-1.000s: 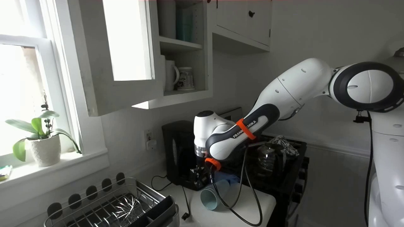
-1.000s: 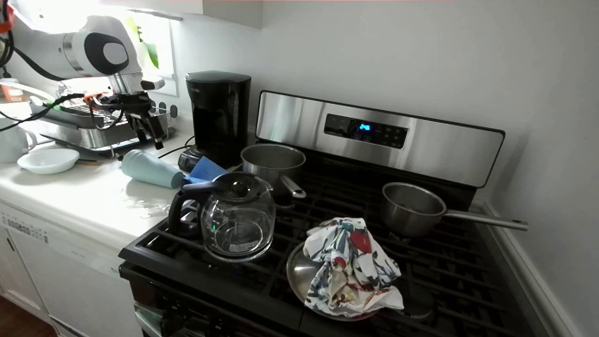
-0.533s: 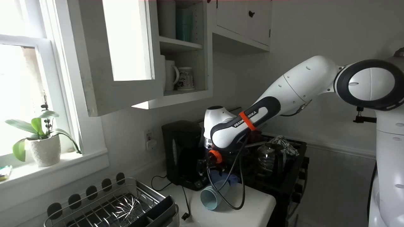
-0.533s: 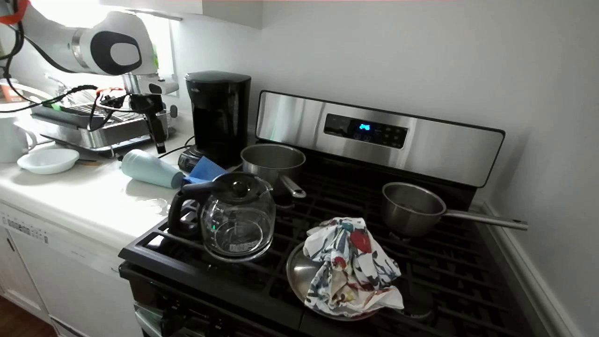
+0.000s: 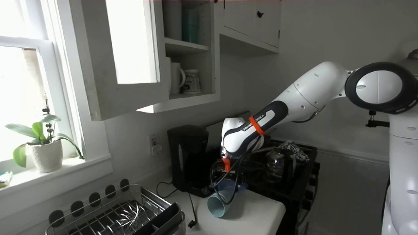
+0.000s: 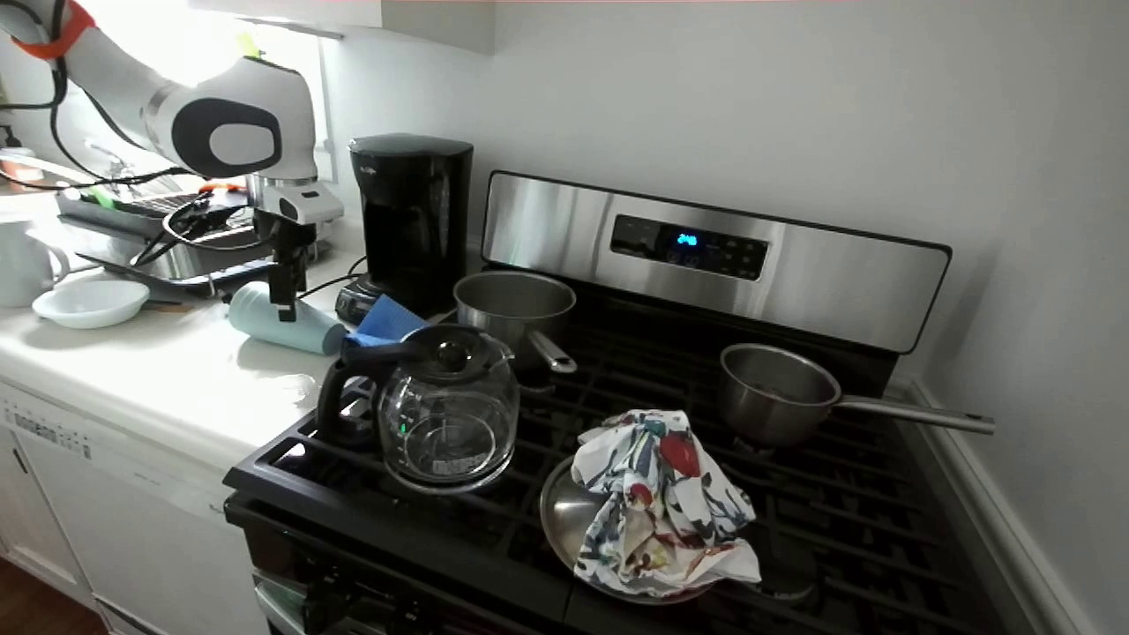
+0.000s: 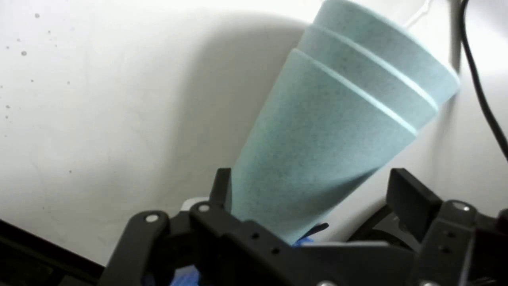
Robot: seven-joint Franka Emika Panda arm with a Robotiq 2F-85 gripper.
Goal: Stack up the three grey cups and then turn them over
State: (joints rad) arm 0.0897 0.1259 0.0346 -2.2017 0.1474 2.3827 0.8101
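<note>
The three grey cups [image 7: 329,115] are nested in one another, pale blue-green in this light, and lie on their side on the white counter [image 7: 99,99]. Their open mouth [image 5: 216,206] faces the dish rack, and the narrow end points at the stove. My gripper [image 7: 311,174] stands open over that narrow end. In the wrist view its left finger [image 7: 221,186] overlaps the edge of the outermost cup; whether they touch I cannot tell. A gap shows between the cup and the right finger [image 7: 412,198]. In an exterior view the gripper [image 6: 284,309] points down, in front of the stack.
Close by stands the black coffee maker [image 6: 410,220], with a blue cloth [image 6: 388,319] near the cups' narrow end. A glass carafe [image 6: 454,414] and a saucepan [image 6: 516,304] are on the stove. The dish rack [image 5: 140,189] and a white bowl [image 6: 93,304] lie beyond the mouth.
My arm has moved toward the stove, and the gripper has swung from a slant to nearly upright and come down at the cups. The cups have not moved.
</note>
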